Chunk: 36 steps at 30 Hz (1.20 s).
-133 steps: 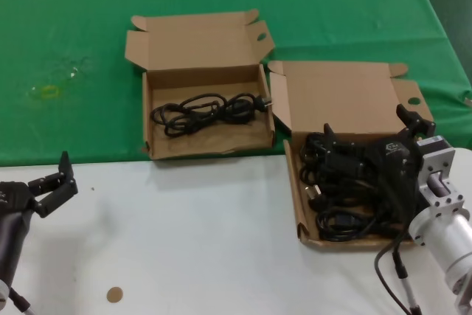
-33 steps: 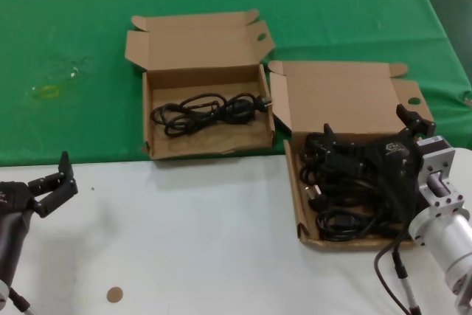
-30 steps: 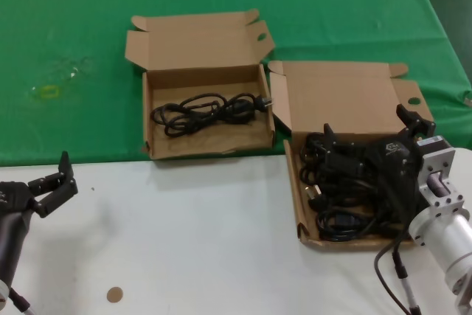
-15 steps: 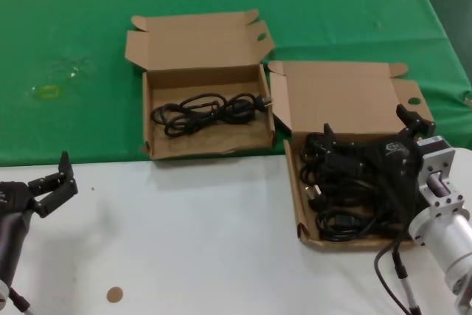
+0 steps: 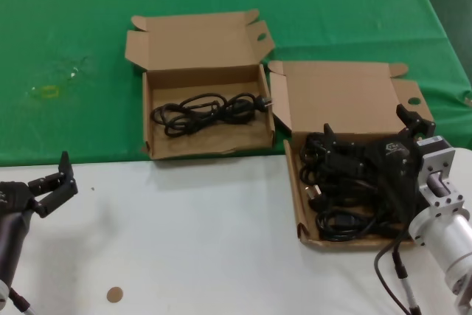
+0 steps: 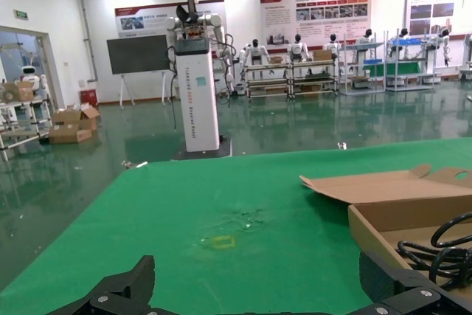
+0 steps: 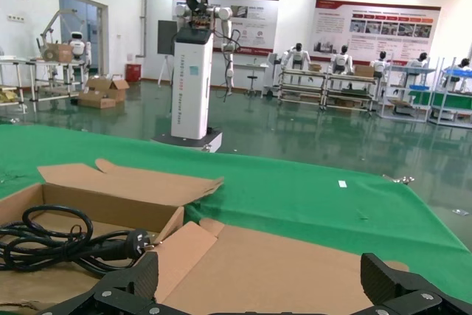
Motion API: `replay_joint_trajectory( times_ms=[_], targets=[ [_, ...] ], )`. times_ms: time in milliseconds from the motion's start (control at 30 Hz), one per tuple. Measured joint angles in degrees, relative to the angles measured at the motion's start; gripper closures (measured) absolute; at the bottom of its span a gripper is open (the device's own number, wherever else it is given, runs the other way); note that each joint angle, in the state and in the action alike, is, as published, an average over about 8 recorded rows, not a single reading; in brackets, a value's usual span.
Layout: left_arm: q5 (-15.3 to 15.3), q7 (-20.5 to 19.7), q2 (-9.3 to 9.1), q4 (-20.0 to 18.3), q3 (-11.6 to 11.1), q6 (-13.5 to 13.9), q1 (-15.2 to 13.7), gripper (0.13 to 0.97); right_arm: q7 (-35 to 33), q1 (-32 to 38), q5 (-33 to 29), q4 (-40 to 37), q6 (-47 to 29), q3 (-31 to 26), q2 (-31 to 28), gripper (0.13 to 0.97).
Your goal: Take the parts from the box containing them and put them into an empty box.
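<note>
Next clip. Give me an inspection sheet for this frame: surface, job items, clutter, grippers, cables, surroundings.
Surface: white table in front, green cloth behind.
Job's things: pile of power cords in the right box; one cord in the left box.
Clutter: small brown disc on the white table.
Grippers: right gripper open over the cord pile; left gripper open, parked at the table's left edge.
Cables: robot cable beside the right arm.
Surroundings: hall with display robots and shelving.

Right gripper (image 5: 369, 138) above cord-filled wide box (image 5: 346, 97), left gripper (image 5: 57, 180) parked
</note>
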<state>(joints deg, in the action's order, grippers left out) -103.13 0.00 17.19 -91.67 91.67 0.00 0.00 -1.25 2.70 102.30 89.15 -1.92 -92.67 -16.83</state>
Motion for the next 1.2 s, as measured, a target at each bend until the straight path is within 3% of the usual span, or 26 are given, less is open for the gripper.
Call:
replay_joint_trajectory(
  times_ms=[1200],
  targets=[
    [0.0, 0.0, 0.00, 0.0, 0.0, 0.0, 0.0, 0.132, 0.0, 0.0, 0.0, 0.0, 0.0, 0.0, 0.0, 0.129]
  ],
)
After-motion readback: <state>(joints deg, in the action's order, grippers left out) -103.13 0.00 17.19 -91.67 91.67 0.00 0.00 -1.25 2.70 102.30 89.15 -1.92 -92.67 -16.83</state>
